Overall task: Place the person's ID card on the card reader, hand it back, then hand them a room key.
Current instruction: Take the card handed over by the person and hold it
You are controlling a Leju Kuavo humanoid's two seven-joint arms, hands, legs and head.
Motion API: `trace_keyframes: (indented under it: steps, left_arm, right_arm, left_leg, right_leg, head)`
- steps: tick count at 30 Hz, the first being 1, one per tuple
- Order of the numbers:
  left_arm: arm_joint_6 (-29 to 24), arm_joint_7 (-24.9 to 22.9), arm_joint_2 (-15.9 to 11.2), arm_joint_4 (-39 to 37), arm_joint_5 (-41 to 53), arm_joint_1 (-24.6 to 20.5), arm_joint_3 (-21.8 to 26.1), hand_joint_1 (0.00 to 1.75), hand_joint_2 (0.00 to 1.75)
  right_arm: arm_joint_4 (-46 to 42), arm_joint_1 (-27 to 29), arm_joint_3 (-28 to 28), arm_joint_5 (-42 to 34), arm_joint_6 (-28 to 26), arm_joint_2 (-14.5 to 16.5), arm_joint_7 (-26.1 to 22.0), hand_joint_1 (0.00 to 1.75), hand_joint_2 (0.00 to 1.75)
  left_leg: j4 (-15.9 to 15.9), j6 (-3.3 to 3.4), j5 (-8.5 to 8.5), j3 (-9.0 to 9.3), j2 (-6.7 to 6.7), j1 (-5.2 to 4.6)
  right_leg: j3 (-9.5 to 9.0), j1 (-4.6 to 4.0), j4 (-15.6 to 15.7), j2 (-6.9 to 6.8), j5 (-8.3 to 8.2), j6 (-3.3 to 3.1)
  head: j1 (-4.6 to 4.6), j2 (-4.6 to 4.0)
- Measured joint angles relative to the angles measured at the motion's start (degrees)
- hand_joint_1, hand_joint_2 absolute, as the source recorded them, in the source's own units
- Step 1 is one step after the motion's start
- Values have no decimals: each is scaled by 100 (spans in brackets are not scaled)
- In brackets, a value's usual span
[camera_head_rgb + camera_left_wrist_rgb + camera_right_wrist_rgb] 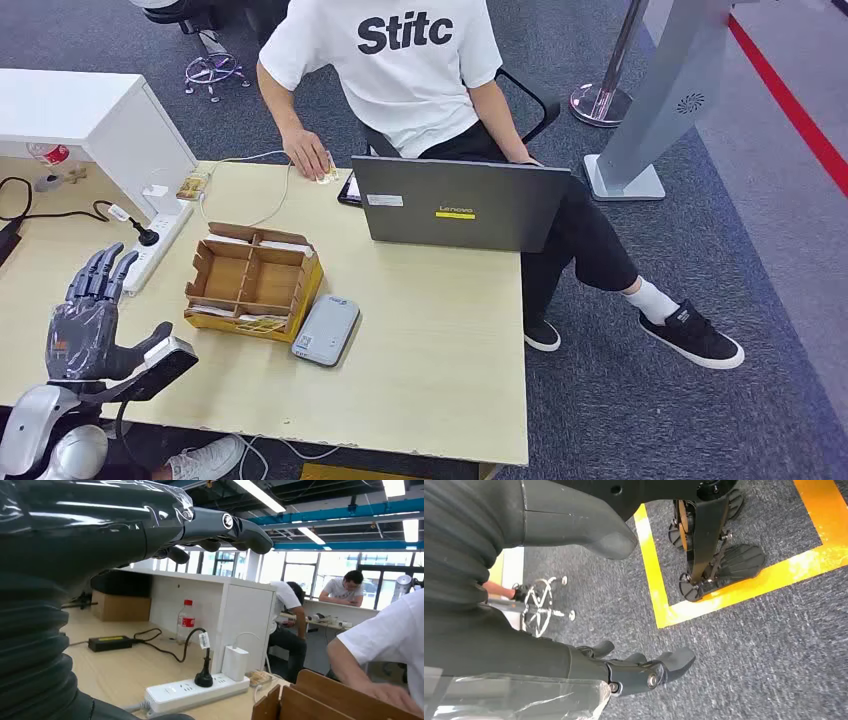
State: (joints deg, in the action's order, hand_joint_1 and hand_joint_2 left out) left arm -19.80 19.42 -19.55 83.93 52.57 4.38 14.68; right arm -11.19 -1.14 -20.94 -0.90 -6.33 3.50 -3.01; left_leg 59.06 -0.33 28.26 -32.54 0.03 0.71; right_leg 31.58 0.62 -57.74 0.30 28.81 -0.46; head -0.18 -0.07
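Observation:
My left hand [92, 312] hovers over the table's near left corner with its fingers [222, 527] spread and nothing in it. To its right stands a wooden compartment box [253, 282] with pale cards [247, 322] in its near and far slots; its edge [320, 697] also shows in the left wrist view. A grey card reader [326, 330] lies flat against the box's right side. The person's hand [308, 155] rests on the far edge of the table over something small and pale. My right hand [644, 672] hangs above the carpet, fingers loosely extended and holding nothing.
A person in a white T-shirt [400, 60] sits behind a grey laptop [460, 203], with a dark phone [347, 189] beside it. A white power strip [160, 238] with plugs, a black adapter [110, 642], a bottle [185, 622] and a white cabinet [90, 120] crowd the left.

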Motion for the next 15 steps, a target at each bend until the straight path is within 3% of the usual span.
trace_keyframes:
  steps: [6,15]
  left_arm:
    - [-347,-170,-194,-331,404,-343,-179,0,175]
    - [-561,-193,-195,-1261,310,-1304,-484,0,175]
  right_arm:
    - [13,-46,114,325,-155,140,-53,0,175]
    - [13,-95,256,598,-147,170,-58,0,175]
  left_leg:
    - [0,-1,-1,0,-1,0]
    - [2,4,-7,-3,-3,-2]
  right_leg:
    - [1,0,-1,-2,0,0]
    - [0,1,0,-4,-6,2]
  head:
    - [-1,0]
    - [0,0]
